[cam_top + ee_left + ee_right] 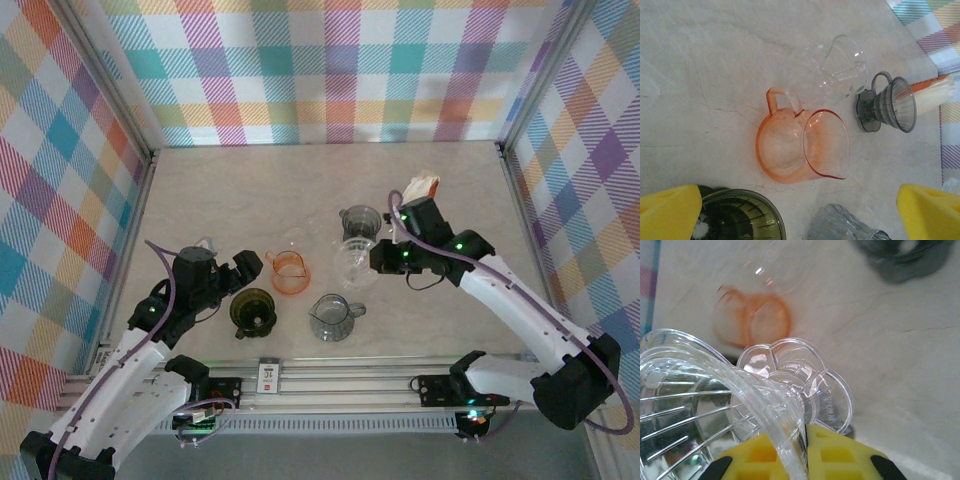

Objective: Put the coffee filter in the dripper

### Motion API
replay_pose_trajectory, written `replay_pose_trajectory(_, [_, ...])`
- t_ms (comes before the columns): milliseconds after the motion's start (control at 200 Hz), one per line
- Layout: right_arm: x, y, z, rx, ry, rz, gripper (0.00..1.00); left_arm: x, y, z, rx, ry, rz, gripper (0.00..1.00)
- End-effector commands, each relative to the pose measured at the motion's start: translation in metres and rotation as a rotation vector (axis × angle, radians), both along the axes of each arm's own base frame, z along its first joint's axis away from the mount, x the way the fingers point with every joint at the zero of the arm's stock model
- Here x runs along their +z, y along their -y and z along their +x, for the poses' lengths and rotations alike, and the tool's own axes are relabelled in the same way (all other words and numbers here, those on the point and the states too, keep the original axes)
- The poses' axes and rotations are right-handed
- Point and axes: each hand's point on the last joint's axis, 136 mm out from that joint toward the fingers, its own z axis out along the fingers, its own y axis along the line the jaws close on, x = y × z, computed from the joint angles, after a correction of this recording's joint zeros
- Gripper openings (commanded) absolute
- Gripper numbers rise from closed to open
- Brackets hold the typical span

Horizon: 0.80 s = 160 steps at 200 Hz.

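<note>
A clear plastic dripper (352, 262) is held tilted above the table's middle, its ribbed wall and flower-shaped base (805, 385) close in the right wrist view. My right gripper (380, 258) is shut on the clear dripper's rim (790, 440), one yellow pad on each side of the wall. White coffee filters (420, 186) stand in an orange holder behind the right arm; the left wrist view has them (935, 95) at its right edge. My left gripper (243, 270) hangs open left of the orange pitcher, yellow fingertips (670, 212) wide apart, holding nothing.
An orange pitcher (290, 272) sits left of the clear dripper. A smoky grey dripper (360, 220) stands behind it, near the filters. A dark green dripper (253, 310) and a grey glass pitcher (332, 317) stand near the front. Plaid walls enclose the table.
</note>
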Motion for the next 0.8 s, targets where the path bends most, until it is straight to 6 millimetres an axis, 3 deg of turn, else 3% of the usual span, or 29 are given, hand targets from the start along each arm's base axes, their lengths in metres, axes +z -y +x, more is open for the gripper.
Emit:
replay_pose_trajectory(0, [0.004,-0.023,-0.023,0.108,-0.044,0.004,0.00,0.013,0.005,-0.003,-0.019,0.015,-0.023,1.00])
replay_pose_trajectory(205, [-0.007,-0.047,-0.037,0.190,-0.058,-0.053,0.00,0.012,0.003,-0.006,-0.016,0.009,-0.016,1.00])
replay_pose_trajectory(795, [-0.046,-0.053,-0.047,0.215,-0.101,-0.125,0.00,0.008,0.000,-0.007,-0.006,0.007,-0.006,1.00])
